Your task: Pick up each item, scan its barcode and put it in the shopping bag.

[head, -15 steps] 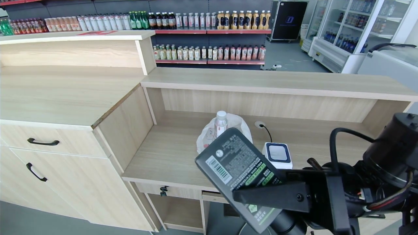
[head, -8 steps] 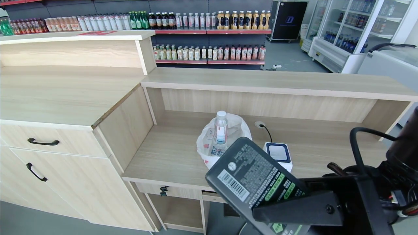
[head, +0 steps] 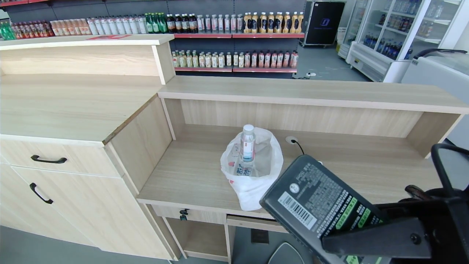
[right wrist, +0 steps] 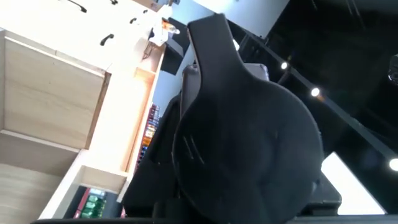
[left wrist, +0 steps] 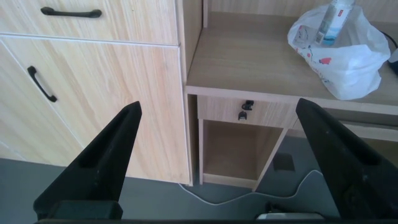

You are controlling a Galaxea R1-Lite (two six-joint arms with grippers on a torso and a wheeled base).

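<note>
Black packet (head: 322, 200): white barcode (head: 297, 210) and green patches (head: 350, 215) face up, pinched by right gripper (head: 342, 242).
Left gripper (left wrist: 217, 107): jaws spread.
Shopping bag (head: 256, 185): holds bottle (head: 248, 147).

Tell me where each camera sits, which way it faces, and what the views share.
Head view: on the head, facing forward and down at the counter, shopping bag and black pack in the right hand.
Left wrist view: on the left wrist, facing down past the open left hand toward cabinet doors and bag.
Right wrist view: on the right wrist, facing the pack close up, store behind.
Shared: head and left wrist views both show the bag.
</note>
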